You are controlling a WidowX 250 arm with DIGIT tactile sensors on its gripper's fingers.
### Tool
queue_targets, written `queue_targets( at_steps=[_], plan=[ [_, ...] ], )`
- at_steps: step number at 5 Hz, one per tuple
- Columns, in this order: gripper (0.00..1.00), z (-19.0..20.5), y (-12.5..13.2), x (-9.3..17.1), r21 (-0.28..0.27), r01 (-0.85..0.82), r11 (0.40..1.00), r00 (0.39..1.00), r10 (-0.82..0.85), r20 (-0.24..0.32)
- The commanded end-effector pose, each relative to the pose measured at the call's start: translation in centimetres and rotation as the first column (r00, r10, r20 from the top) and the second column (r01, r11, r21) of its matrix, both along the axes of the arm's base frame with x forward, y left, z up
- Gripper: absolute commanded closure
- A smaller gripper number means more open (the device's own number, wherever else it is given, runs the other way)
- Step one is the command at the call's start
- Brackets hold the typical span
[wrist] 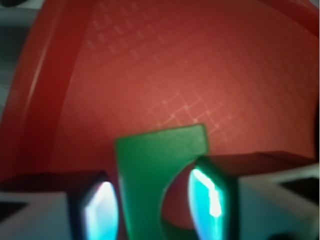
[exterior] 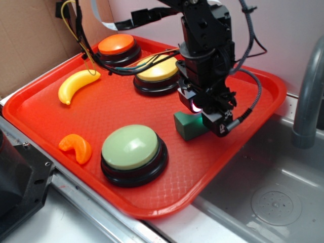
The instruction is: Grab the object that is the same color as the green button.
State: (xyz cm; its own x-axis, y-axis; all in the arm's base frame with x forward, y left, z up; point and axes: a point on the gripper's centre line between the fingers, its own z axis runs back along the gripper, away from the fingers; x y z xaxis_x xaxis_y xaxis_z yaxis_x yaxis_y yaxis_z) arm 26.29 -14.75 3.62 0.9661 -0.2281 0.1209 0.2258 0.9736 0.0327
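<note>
Dark green notched block (exterior: 188, 126) sits on the right part of your red plastic tray (exterior: 126, 96), directly under the black gripper (exterior: 205, 117). Your arm comes down from above, its wrist pointing almost straight at the tray, cables looping off to the right. In the wrist view the block (wrist: 150, 170) stands between the two fingers (wrist: 97, 212), its curved notch facing the right finger. A red gap shows between the right finger and the block's notch; a thin dark gap shows at the left finger. You have the jaws narrowed around the block, but they do not grip it yet. The block appears to rest on the tray.

Ahead of it, near the front edge, lies the large pale green dome button on its black base (exterior: 132, 152). A small orange curved toy piece (exterior: 76, 148) lies to its left. Farther back you see a yellow plastic banana (exterior: 76, 86), a yellow-domed button (exterior: 156, 74) and an orange-domed button (exterior: 117, 48). The tray rests beside a steel sink (exterior: 268, 197) with a grey faucet pipe (exterior: 309, 96); brown cardboard (exterior: 30, 40) stands behind on the left.
</note>
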Motion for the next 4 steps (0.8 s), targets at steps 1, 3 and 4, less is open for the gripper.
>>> queue_targets(
  at_steps=[1,3,4],
  plan=[
    [1.00,0.3,0.4,0.8,0.016,-0.051,0.999,0.998,0.050,0.029],
    [1.00,4.0,3.3,0.7,0.129,-0.152,0.980,0.988,0.146,0.058],
    [1.00,8.3,4.4,0.2,0.133,-0.177,0.975,0.982,0.166,0.089]
  ],
)
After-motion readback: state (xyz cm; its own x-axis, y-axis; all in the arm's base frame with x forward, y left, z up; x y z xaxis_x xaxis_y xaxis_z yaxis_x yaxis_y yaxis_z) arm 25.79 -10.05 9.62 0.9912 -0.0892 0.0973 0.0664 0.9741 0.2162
